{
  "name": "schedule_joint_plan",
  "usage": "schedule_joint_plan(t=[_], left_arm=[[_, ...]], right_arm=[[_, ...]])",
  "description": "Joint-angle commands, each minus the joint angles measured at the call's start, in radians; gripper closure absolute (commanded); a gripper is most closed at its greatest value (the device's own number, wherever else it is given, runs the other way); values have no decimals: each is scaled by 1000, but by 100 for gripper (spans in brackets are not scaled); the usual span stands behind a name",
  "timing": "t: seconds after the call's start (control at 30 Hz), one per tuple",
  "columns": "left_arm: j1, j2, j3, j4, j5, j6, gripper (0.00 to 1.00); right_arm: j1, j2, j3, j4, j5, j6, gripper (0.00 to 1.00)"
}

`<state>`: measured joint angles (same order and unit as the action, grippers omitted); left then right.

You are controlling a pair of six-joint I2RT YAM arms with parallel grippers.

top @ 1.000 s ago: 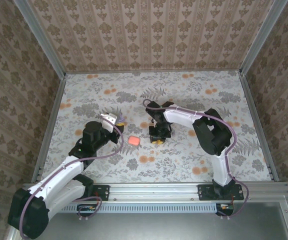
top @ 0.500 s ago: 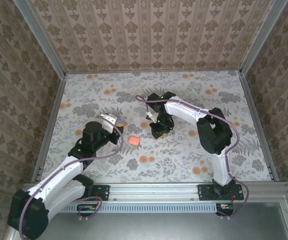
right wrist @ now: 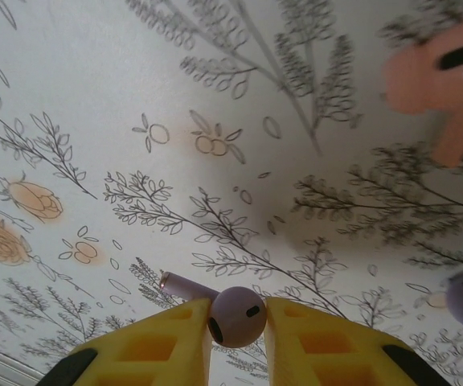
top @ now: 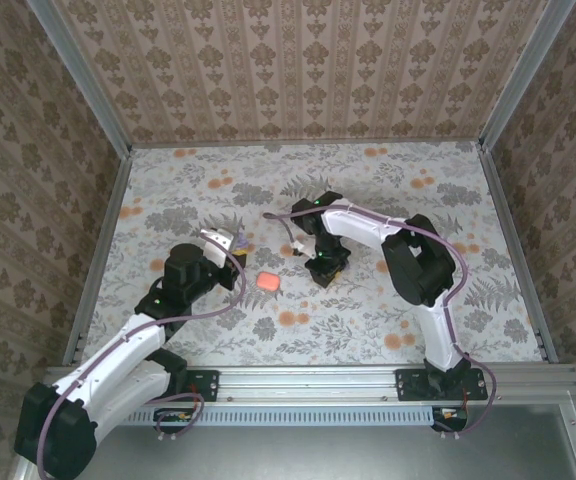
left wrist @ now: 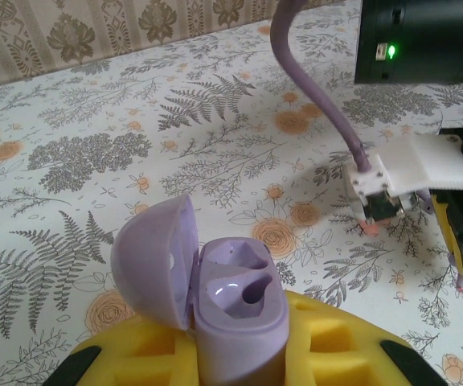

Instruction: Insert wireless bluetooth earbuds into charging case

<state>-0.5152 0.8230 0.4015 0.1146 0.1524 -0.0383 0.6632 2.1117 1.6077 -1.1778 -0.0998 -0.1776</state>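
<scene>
No writing, label, brand name or number could be read anywhere. The walls (top: pixel 308 70) and the desk (top: pixel 368 190) bore only printed ornament, ferns and flowers, with no letters among them. The one signal-like mark was a small green light (left wrist: pixel 390 51) on a black housing (left wrist: pixel 432 32), well ahead of the left pincer (left wrist: pixel 235 342) and to its right. No lettering stood beside it.

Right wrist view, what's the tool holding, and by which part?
A purple earbud, pinched at its round head; the stem sticks out left.
</scene>
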Motion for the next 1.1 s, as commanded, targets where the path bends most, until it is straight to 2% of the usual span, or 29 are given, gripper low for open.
schedule_joint_plan(t=[0.0,0.17,0.3,0.43,0.6,0.73,0.9,0.97,1.07], left_arm=[[7,-16,37,-10,-3,-10,85],[7,-21,45,-23,-4,-10,85],[7,-20,47,-23,-4,-9,84],[7,-15,48,-15,0,-9,85],[6,-6,51,0,5,-11,85],[5,4,49,17,12,-12,84],[4,19,55,26,26,-2,85],[4,22,56,27,28,2,84],[3,24,48,41,29,-2,84]], right_arm=[[18,34,-14,-6,44,-50,76],[32,63,-11,-9,60,-49,75],[32,49,-4,-2,60,-36,67],[32,1,14,-14,58,-15,61],[22,-87,11,-8,4,76,60],[12,-174,-45,56,-81,247,60],[-7,-193,-72,10,-12,600,63],[-20,-212,-106,13,-36,766,63],[-37,-256,-190,135,-139,919,62]])
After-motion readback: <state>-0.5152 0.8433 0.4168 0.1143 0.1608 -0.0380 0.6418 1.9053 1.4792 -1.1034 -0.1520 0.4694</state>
